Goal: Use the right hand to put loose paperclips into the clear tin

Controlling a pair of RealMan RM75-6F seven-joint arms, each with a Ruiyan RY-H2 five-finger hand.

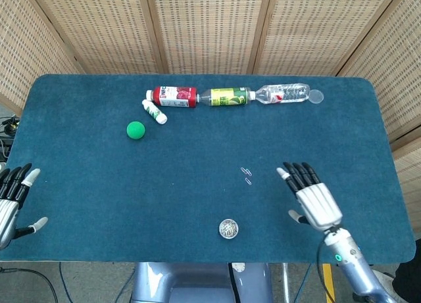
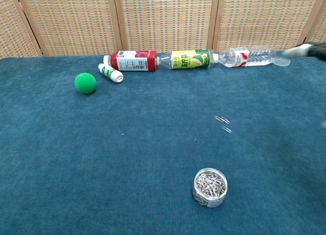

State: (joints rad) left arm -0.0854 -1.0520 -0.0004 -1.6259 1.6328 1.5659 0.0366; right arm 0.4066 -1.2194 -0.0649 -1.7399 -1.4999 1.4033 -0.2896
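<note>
1. The right hand (image 1: pixel 313 199) hangs over the blue table (image 1: pixel 99 185) with fingers spread, holding nothing.
2. The tin (image 2: pixel 210 186) (full of paperclips) stands near the front edge, well left of that hand.
3. Loose paperclips (image 2: pixel 223 123) lie on the cloth beyond the tin.
4. The left hand (image 1: pixel 12 204) sits at the table's left edge, fingers apart and empty.

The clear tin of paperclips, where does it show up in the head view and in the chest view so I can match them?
Head view: the clear tin sits low in the middle, near the table's front edge, left of the right hand.
Chest view: the clear tin sits low, right of centre.
Shared landmark: the loose paperclips lie on the cloth just beyond the tin, slightly right, in both views.
</note>
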